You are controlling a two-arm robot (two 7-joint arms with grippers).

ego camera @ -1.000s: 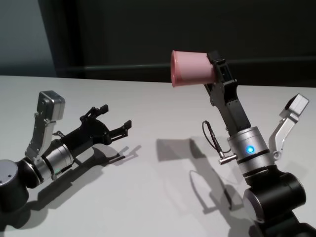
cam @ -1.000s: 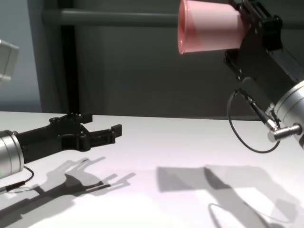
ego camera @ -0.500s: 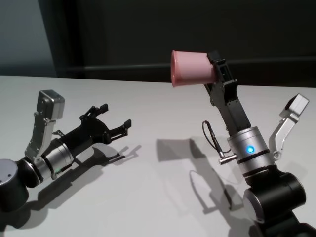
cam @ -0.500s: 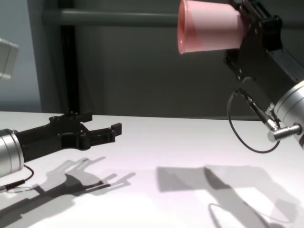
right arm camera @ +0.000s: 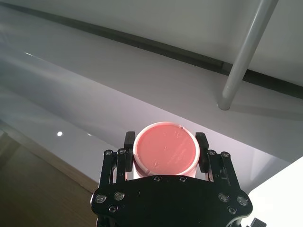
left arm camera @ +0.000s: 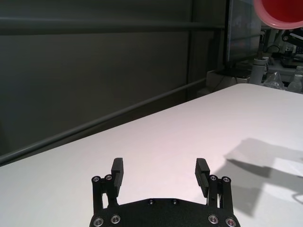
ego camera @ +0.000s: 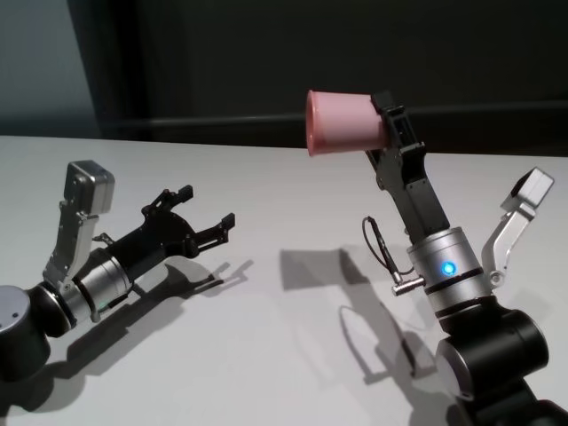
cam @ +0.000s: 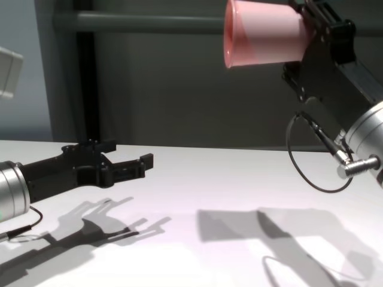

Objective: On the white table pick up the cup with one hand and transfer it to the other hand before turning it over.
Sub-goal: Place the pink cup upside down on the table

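Currently one cup (ego camera: pixel 342 122), clamped sideways aloft in right end effector (ego camera: pixel 388 120); left end effector (ego camera: pixel 197 224) spread wide above white table (ego camera: pixel 284 355).

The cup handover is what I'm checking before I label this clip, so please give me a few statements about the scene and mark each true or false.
1. The right hand holds the cup up in the air. True.
2. The cup stands upright with its mouth facing the ceiling. False: it lies sideways, its wide rim pointing toward the robot's left.
3. The left hand is open and empty. True.
4. The left hand already touches the cup. False: it sits low over the white table, well apart from the cup.
5. The right hand grips the cup at its narrow end. True.
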